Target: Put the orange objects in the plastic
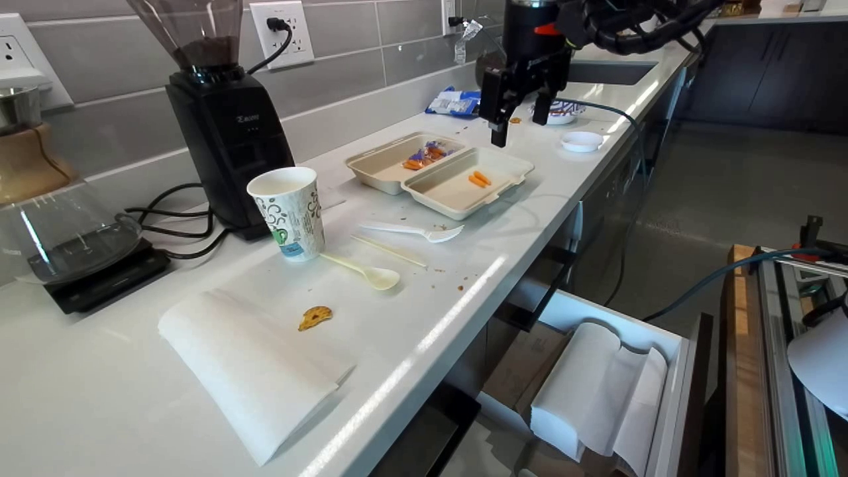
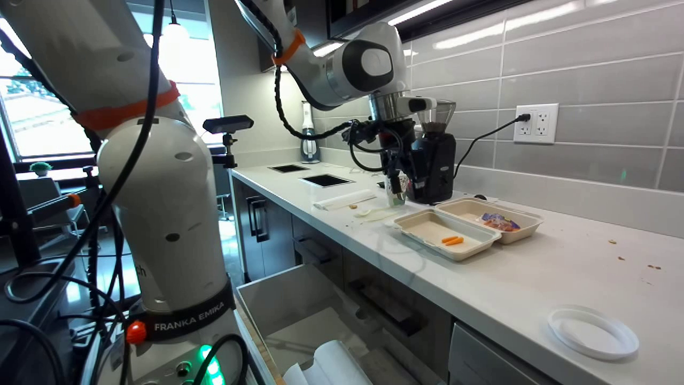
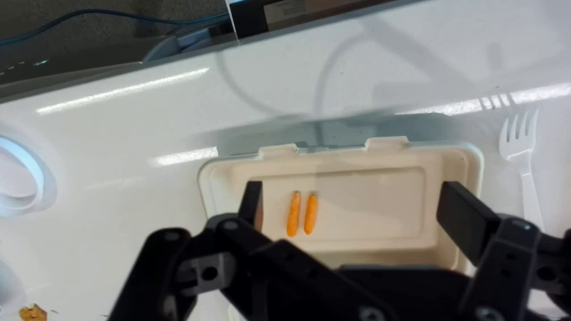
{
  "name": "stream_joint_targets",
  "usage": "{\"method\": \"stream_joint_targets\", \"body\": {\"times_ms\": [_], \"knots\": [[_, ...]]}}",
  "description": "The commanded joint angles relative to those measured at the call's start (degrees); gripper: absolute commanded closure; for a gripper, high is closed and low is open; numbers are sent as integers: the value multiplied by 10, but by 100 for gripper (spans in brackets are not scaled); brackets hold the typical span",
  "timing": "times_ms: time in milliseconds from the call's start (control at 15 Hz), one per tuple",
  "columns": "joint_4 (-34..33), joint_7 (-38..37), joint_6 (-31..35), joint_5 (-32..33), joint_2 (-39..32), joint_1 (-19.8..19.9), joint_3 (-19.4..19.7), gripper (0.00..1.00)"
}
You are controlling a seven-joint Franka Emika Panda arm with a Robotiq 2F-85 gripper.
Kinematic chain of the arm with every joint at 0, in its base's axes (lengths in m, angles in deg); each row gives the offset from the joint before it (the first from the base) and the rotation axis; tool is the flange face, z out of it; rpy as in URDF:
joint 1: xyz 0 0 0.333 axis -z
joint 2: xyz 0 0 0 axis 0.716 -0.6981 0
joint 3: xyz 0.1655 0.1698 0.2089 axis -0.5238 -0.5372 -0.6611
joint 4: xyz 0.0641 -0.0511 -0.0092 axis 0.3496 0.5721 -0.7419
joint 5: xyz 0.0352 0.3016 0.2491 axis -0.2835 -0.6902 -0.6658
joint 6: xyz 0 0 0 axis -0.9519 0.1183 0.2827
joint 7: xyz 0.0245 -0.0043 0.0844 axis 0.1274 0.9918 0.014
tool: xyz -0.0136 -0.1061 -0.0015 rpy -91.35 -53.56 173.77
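Observation:
Two small carrot-like orange objects [image 3: 301, 215] lie side by side, slightly apart, in the front half of an unfolded beige takeaway box [image 3: 379, 214]. They also show in both exterior views as small orange pieces [image 1: 478, 179] [image 2: 453, 240]. In the box's wall-side half rests the plastic [image 1: 429, 154], a crumpled clear bag with purple print and more orange inside; the wrist view does not show it. My gripper [image 3: 352, 200] hangs above the front half, jaws spread wide with nothing between them. Seen from there, both pieces lie nearer the left finger [image 3: 252, 203].
A paper cup [image 1: 291, 212] and black grinder [image 1: 232, 132] stand beyond one end of the box. A white fork [image 1: 424, 230] lies beside it. Toward the opposite end are a white ring-shaped lid [image 2: 593, 331] and a blue packet [image 1: 454, 103]. A drawer [image 1: 596, 311] stands open below the counter edge.

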Motion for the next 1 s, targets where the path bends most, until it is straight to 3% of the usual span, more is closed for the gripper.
{"method": "stream_joint_targets", "body": {"times_ms": [0,933], "knots": [[24,29,48,1,-2,2,14,0],[13,58,116,16,-79,14,18,0]]}}
